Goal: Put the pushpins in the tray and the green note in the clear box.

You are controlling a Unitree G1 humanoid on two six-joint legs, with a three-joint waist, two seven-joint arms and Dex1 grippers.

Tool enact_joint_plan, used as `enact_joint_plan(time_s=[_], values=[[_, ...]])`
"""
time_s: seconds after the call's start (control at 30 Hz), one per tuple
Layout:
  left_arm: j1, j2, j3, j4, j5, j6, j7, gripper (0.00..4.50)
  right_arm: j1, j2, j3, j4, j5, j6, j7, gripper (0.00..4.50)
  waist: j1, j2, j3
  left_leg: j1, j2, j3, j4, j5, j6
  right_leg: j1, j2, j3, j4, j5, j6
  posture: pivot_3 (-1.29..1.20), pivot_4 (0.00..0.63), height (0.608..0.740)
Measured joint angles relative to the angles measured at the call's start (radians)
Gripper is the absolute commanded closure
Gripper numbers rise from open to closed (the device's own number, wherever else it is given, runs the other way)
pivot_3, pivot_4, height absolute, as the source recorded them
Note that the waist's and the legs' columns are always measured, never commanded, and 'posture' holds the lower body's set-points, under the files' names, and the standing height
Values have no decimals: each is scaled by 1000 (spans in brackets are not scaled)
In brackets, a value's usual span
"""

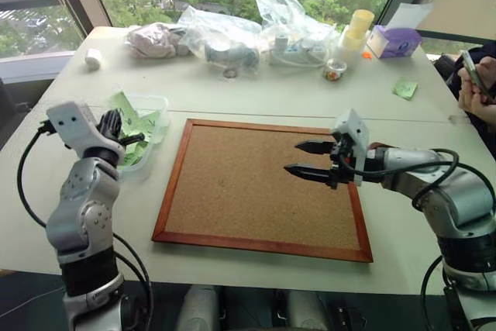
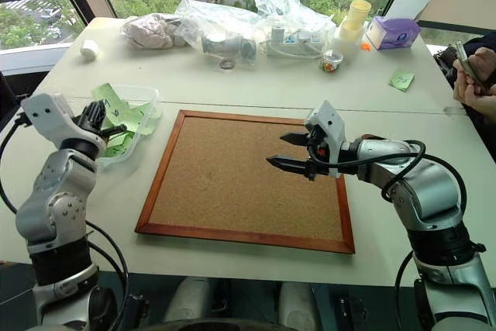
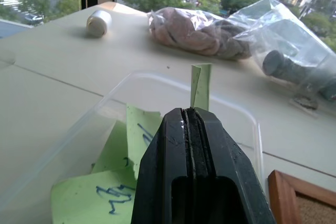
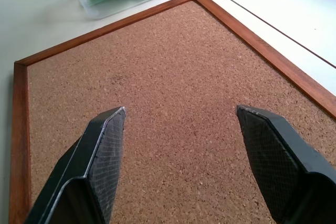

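Left gripper (image 3: pixel 195 129) pinches light-green paper note (image 3: pixel 201 86), fingers squeezed together on it, note standing up. It hangs right over clear plastic box (image 1: pixel 160 106) near table's left edge; drop goes straight down. Box holds several green notes already. Right gripper (image 1: pixel 308 159) spread wide, empty, above cork board (image 1: pixel 256 191). One box, one board, no pins seen.

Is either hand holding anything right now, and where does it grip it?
The left gripper pinches a green note by its lower edge, over the clear box. The right gripper holds nothing.

light-green green note (image 3: pixel 201 85), red-brown framed cork board (image 1: pixel 260 189)
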Motion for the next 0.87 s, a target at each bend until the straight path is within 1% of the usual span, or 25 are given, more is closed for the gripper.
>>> enact_joint_plan(time_s=[0.2, 0.3, 0.47, 0.53, 0.6, 0.7, 0.77, 0.87], values=[[3, 36, -4, -10, -20, 46, -33, 20, -3, -27, 1, 27, -18, -25, 35, 1009, 0, 0, 0, -1, 1, 0, 5, -1, 2, 0, 0, 0, 1, 0, 0, 0, 150, 740], [0, 65, -25, -49, -82, 72, -111, 20, 13, -45, -15, 28, -18, -27, 40, 1009, 1, 0, 0, -2, 2, -1, 5, -1, 2, 0, 0, 0, 1, 0, 0, 0, 150, 740], [7, 138, -104, -136, -218, 142, -289, 20, 80, -84, -84, 28, -13, -22, 42, 1009, 0, 0, 0, -2, 3, 0, 6, -1, 2, 0, 0, 0, 2, 0, 0, 0, 150, 740], [25, 155, -130, -136, -224, 151, -324, 20, 99, -85, -98, 27, -14, -23, 41, 1009, -3, 0, 0, -1, 2, 0, 6, -1, 2, -1, 1, 0, 2, 0, 0, 0, 150, 740], [67, 212, -185, -137, -225, 153, -401, 20, 137, -95, -112, 20, -14, -22, 37, 1009, -6, 0, 0, -1, 3, 0, 6, -2, 2, -1, 1, 0, 2, 0, 0, 0, 150, 740], [154, 321, -262, -154, -243, 168, -559, 20, 189, -96, -134, -13, -11, -21, 31, 1009, -8, 1, 0, -2, 3, 1, 6, -2, 2, -2, 1, 1, 2, 0, -1, 0, 150, 740], [178, 354, -292, -157, -247, 168, -629, 20, 201, -97, -140, -34, -6, -20, 29, 1009, -7, 0, 0, -2, 3, 0, 7, -2, 2, -2, 1, 1, 3, 0, -1, 0, 150, 740], [192, 392, -315, -158, -243, 160, -692, 20, 208, -98, -146, -54, -2, -20, 27, 1009, -3, 1, 0, -2, 3, -1, 7, -2, 3, -2, 1, 1, 3, 0, -1, 0, 150, 740]])
